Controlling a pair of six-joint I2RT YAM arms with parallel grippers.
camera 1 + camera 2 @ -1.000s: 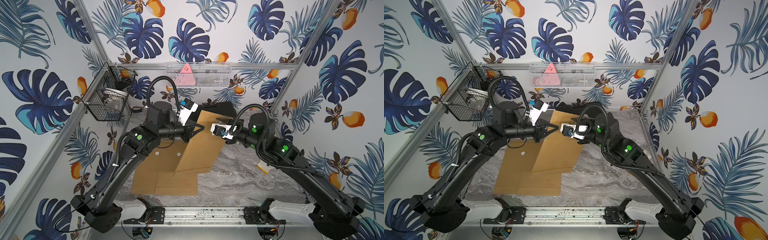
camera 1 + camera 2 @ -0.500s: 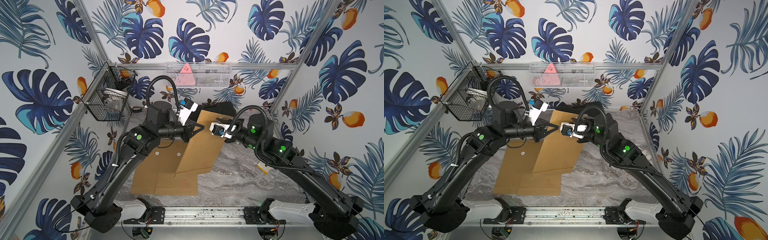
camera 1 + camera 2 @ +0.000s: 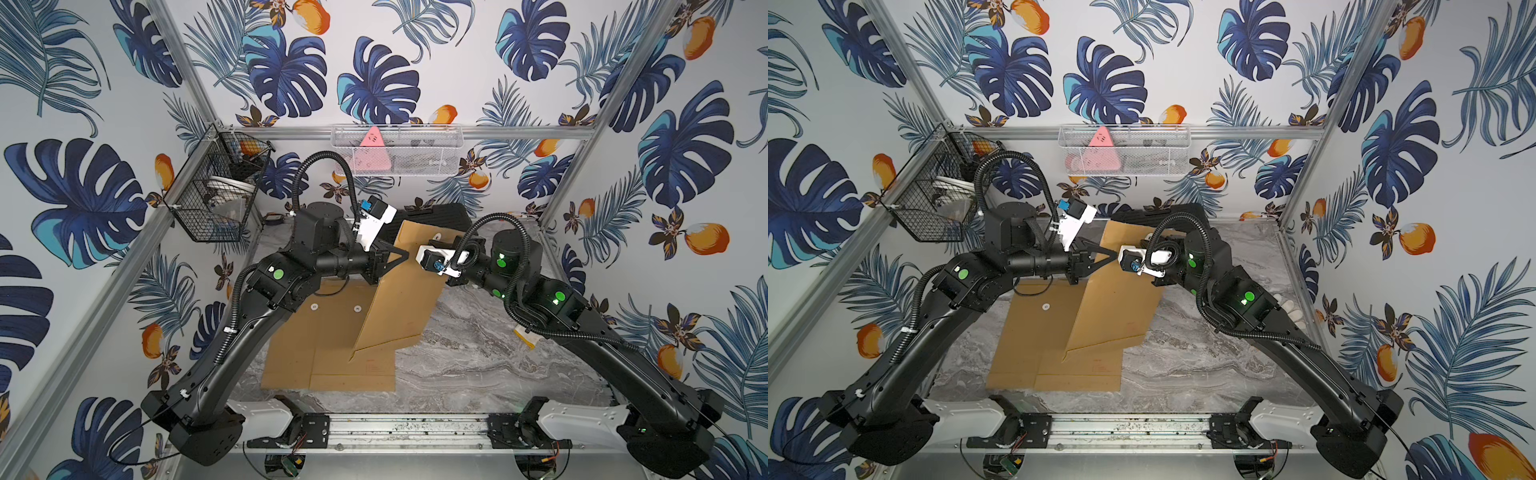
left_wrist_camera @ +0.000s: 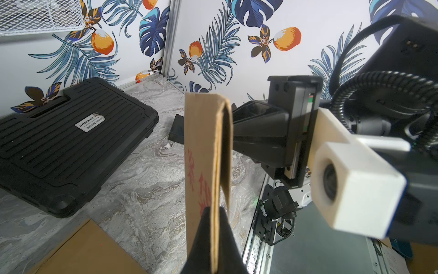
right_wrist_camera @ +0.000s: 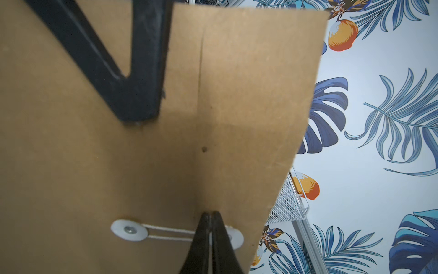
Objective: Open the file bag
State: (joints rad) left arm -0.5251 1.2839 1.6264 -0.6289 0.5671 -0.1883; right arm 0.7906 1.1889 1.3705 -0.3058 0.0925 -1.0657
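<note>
A brown file bag (image 3: 399,291) (image 3: 1117,299) stands raised on edge above the table. My left gripper (image 3: 404,254) (image 4: 214,210) is shut on its left edge, one finger on each side of the card. On the bag's other face a white string (image 5: 170,233) runs between two white discs (image 5: 129,229). My right gripper (image 5: 211,215) is shut right at the string beside the far disc (image 5: 237,237), its tips pressed together over it. In both top views the right wrist camera (image 3: 432,259) hides those fingertips.
More brown file bags (image 3: 324,353) lie flat on the marble table under the raised one. A black ribbed case (image 3: 436,212) (image 4: 71,142) lies at the back. A black wire basket (image 3: 216,195) hangs at the left wall, a white mesh basket (image 3: 399,149) on the back wall.
My right gripper has closed from partly open to shut at the string and edged slightly toward the bag. The left gripper and the raised bag have stayed put.
</note>
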